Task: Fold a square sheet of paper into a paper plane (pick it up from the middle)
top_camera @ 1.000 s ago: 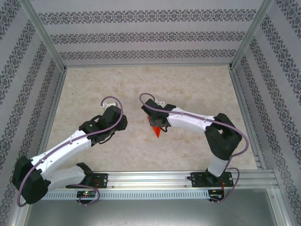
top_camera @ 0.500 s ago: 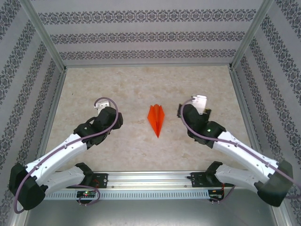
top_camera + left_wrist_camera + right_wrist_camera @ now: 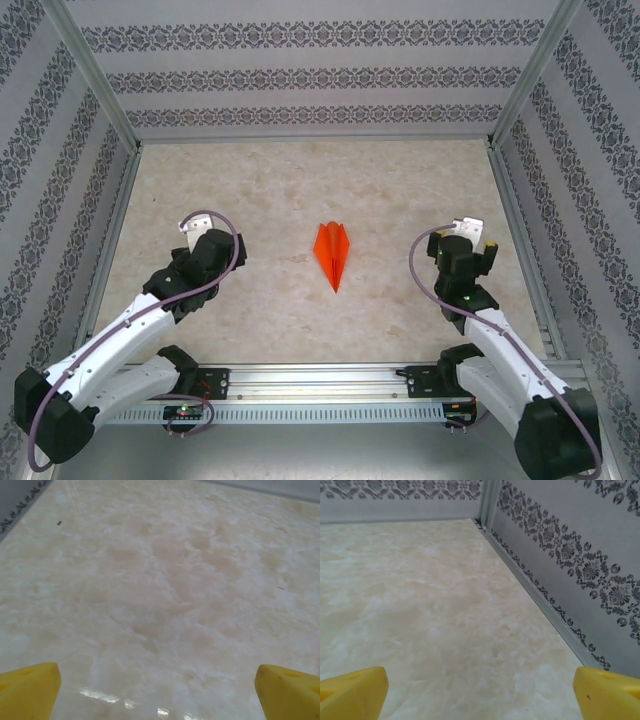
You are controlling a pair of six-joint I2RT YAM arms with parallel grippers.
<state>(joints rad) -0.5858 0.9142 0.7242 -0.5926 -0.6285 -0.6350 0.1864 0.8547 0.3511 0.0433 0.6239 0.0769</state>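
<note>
The square sheet of paper lies folded as a narrow orange paper plane (image 3: 333, 255) in the middle of the table, its tip pointing toward the arms. Nothing touches it. My left gripper (image 3: 197, 238) hangs well to the left of it, my right gripper (image 3: 464, 243) well to the right. In the left wrist view the left gripper (image 3: 159, 692) is open, its yellow fingertips (image 3: 27, 690) far apart over bare tabletop. The right gripper (image 3: 479, 692) is open too, with yellow fingertips (image 3: 351, 692) wide over bare table near the right wall.
The marble-patterned table (image 3: 300, 180) is boxed in by patterned walls (image 3: 310, 75) with metal frame posts. A metal rail (image 3: 540, 605) runs along the foot of the right wall, close to my right gripper. The arms' base rail (image 3: 320, 380) lies along the near edge.
The right gripper has let go of the orange plane, which now lies flat at the centre. Both arms have drawn back outward to the sides, and both grippers have opened wide.
</note>
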